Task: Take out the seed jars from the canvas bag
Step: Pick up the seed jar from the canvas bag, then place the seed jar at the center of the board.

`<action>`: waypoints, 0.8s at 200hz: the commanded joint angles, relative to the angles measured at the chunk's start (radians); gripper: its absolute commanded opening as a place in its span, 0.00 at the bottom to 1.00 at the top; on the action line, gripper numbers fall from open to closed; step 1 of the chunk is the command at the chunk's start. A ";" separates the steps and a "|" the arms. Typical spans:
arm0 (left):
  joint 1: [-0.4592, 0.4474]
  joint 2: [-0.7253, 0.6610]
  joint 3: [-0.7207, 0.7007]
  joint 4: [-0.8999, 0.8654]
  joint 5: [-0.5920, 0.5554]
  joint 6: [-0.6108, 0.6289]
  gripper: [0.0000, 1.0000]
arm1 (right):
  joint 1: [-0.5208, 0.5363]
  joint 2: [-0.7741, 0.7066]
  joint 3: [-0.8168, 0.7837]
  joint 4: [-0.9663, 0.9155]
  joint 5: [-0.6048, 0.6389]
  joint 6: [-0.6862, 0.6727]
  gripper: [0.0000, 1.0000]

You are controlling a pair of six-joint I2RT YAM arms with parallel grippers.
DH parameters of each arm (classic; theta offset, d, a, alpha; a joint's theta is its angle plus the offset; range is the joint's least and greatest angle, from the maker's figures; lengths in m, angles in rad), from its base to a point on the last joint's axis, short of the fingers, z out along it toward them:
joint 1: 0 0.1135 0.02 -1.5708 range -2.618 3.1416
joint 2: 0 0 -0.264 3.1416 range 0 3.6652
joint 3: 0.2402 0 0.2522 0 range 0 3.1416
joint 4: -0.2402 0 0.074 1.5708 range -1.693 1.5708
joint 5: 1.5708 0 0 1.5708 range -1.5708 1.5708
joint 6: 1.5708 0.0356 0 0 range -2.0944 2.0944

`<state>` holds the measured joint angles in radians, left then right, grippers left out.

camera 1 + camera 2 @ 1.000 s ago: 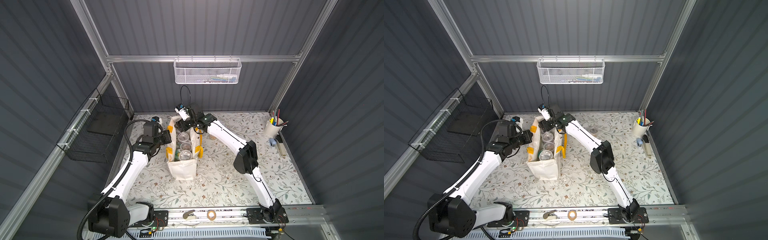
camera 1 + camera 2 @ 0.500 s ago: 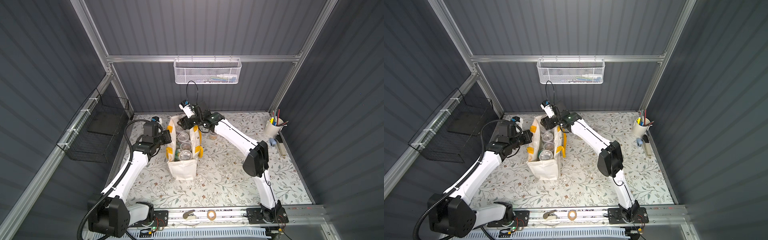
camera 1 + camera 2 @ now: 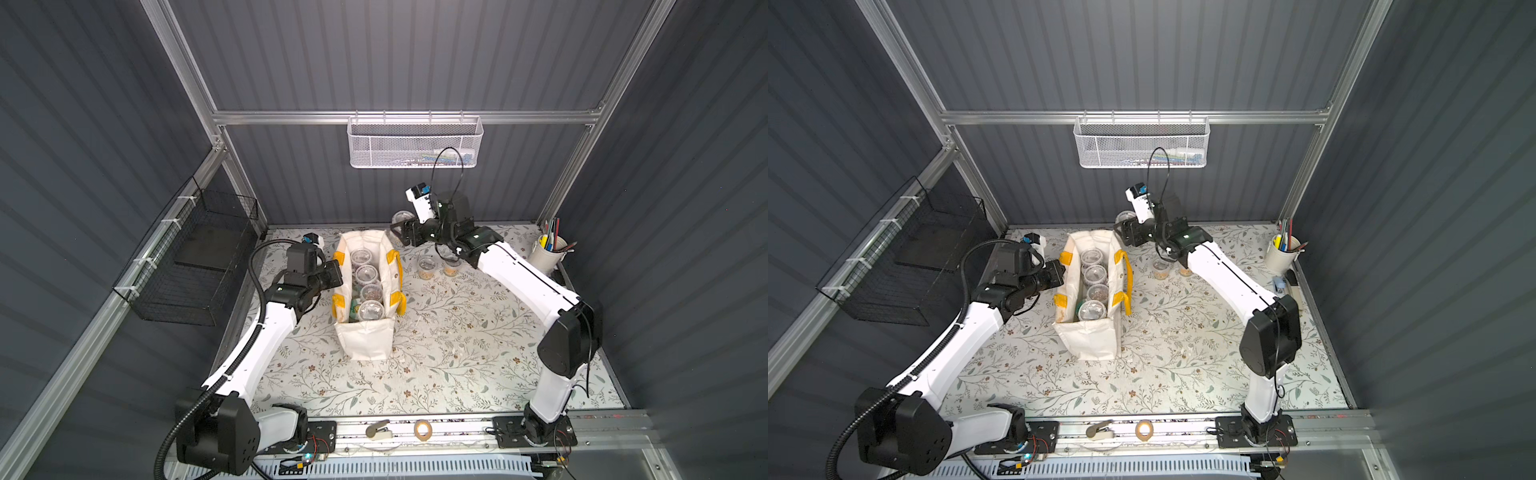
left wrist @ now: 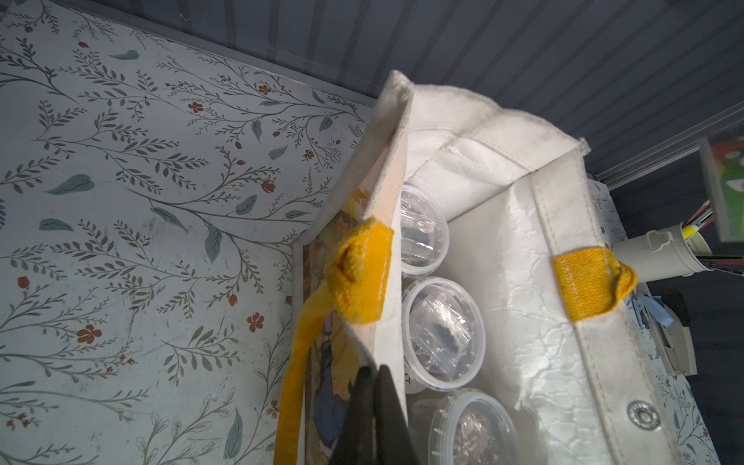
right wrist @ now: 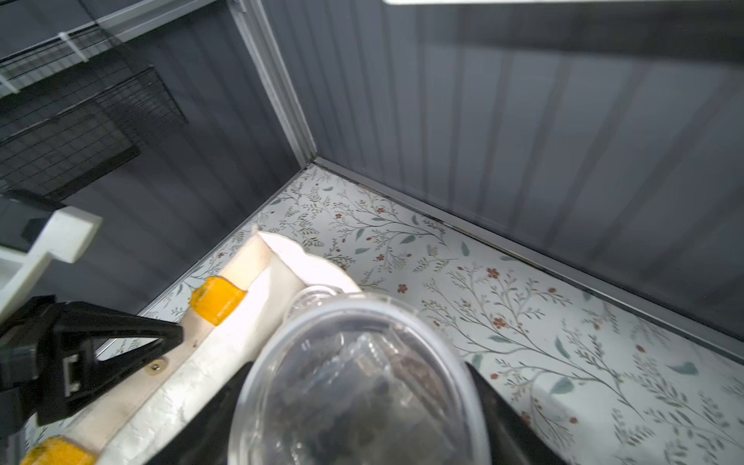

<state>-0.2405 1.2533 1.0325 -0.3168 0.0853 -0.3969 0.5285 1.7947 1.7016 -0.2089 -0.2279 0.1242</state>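
Mostly hidden | right gripper (image 3: 401, 226) behind held seed jar (image 5: 358, 386) | contents blurred

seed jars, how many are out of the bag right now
3. One jar and a second jar stand together on the table beside the canvas bag; a third jar is held in the right gripper. The right arm may hide more.

The bag (image 3: 365, 340) stood left of centre on the table (image 3: 457, 353), a row of jars (image 3: 365, 274) inside. Two more jars (image 3: 427, 268) stood to its right; a third jar (image 3: 402, 217) was aloft behind its far right corner. A cup (image 3: 547, 255) stood far right.
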 commanded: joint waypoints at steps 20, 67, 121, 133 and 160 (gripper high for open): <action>0.001 -0.003 0.007 -0.050 0.002 0.006 0.00 | -0.149 -0.043 -0.184 0.089 0.117 0.035 0.73; 0.001 0.001 0.015 -0.051 0.005 0.004 0.00 | -0.304 -0.015 -0.323 0.171 0.162 0.111 0.73; 0.001 0.003 0.017 -0.051 0.005 0.001 0.00 | -0.409 0.093 -0.312 0.140 0.198 0.155 0.74; 0.001 0.005 0.017 -0.051 0.005 0.001 0.00 | -0.416 0.117 -0.312 0.140 0.200 0.161 0.74; 0.001 0.009 0.019 -0.053 0.002 0.003 0.00 | -0.422 0.160 -0.297 0.131 0.218 0.168 0.75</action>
<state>-0.2405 1.2533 1.0325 -0.3183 0.0811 -0.3969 0.1070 1.9293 1.3815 -0.0769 -0.0360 0.2680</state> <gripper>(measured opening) 0.048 0.746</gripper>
